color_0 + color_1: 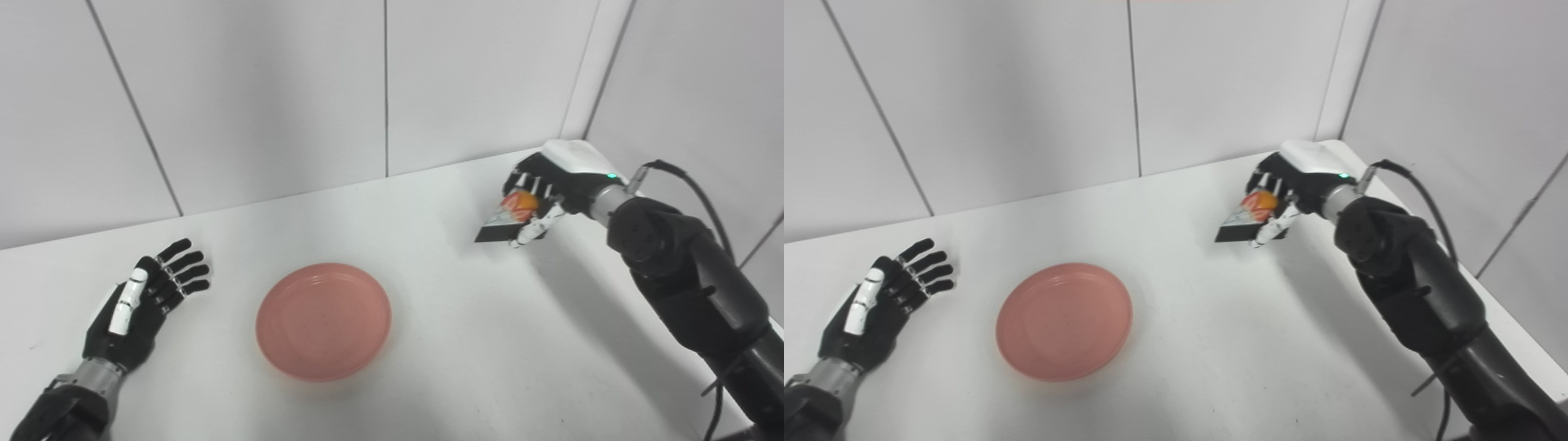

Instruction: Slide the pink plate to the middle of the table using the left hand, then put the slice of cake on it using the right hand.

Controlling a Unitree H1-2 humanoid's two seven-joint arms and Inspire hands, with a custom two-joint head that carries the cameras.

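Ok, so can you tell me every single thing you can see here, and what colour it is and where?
plate: one, pink, empty, flat on the table near its middle.
slice of cake: one, dark base, white with orange and red on top, held at the far right.
table: one, white, against pale wall panels.
cable: one, black, along the right arm.
left hand: one, black and white, open, left of the plate, not touching it.
right hand: one, black and white, shut on the cake.
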